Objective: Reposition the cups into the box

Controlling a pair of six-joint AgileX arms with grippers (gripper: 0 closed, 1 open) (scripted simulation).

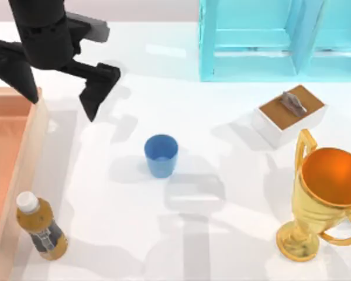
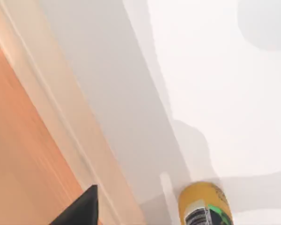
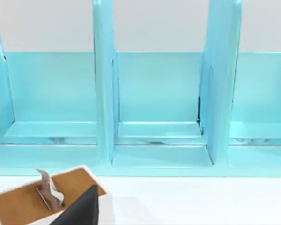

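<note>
Our left gripper [image 1: 61,93], fingers wide apart and empty, hangs by the orange-brown wooden box [image 1: 32,137]; next we reach for the plain blue tumbler [image 1: 161,155].

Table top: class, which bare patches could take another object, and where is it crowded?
Bare white table lies between the blue cup and gold trophy, and between cup and bottle. Crowded: the right side, where tissue box nears the trophy; the open left tool hangs over the wooden box's wall.

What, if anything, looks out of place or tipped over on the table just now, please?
Nothing is tipped or spilled. The blue cup, bottle and trophy all stand upright. The blue cup sits mid-table, outside the box.
</note>
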